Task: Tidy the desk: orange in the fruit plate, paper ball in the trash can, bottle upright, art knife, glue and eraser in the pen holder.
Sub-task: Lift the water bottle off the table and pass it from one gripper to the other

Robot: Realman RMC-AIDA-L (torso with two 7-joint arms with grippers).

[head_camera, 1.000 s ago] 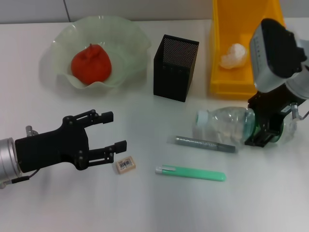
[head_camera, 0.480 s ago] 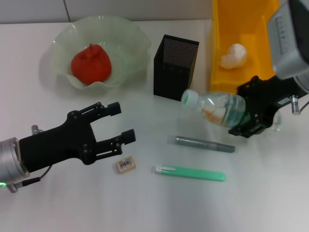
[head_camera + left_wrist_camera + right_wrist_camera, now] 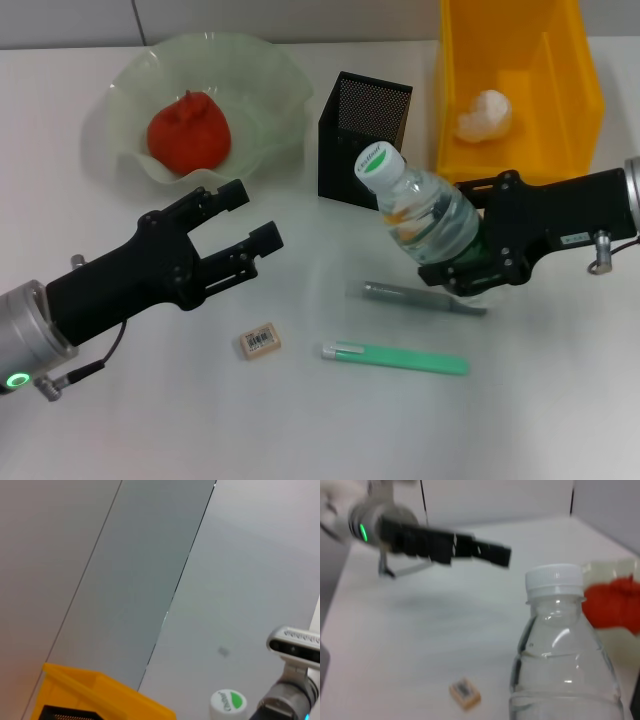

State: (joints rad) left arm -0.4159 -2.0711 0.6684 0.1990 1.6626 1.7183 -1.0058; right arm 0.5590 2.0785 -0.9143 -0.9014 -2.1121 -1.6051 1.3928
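Left gripper (image 3: pixel 243 229): spread, empty, above desk (image 3: pixel 120 420). Eraser (image 3: pixel 260 341): flat on desk, light, stiff; pinch long sides. Bottle (image 3: pixel 420 212): tilted, off desk, pinched low by right gripper (image 3: pixel 470 262); smooth, likely slippery, crushable.

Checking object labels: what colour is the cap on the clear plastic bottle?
White, with a green mark on top of the clear plastic bottle; head view shows it best.

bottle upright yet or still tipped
Still tipped. The bottle leans with its cap toward the pen holder, held off the desk by the right gripper.
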